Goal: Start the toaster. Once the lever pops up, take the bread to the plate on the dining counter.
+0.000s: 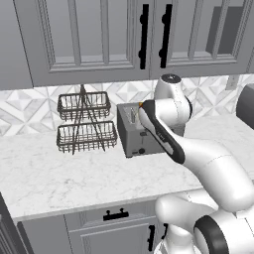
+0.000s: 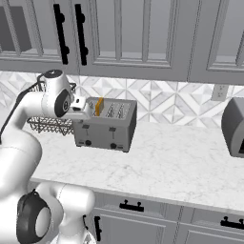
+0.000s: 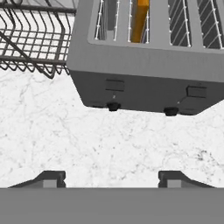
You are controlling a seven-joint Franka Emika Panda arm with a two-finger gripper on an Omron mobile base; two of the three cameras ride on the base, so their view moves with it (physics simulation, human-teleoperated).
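Note:
The grey four-slot toaster (image 2: 106, 127) stands on the kitchen counter against the tiled wall. The bread (image 2: 99, 106) stands upright in one of its left slots, and its orange crust (image 3: 140, 17) pokes above the top. Two dark levers (image 3: 114, 85) and two knobs (image 3: 113, 106) sit on the toaster's front face. My gripper (image 3: 113, 179) hovers above the counter just in front of the toaster's left end, open, with nothing between its fingertips (image 3: 54, 178). The arm hides much of the toaster (image 1: 133, 139) in the left base view. The plate and the dining counter are out of view.
A two-tier wire basket rack (image 1: 84, 121) stands close to the toaster's left side. A dark rounded appliance (image 2: 236, 126) sits at the counter's far right. Wall cabinets hang overhead. The marble counter (image 2: 167, 157) lies bare in front of the toaster.

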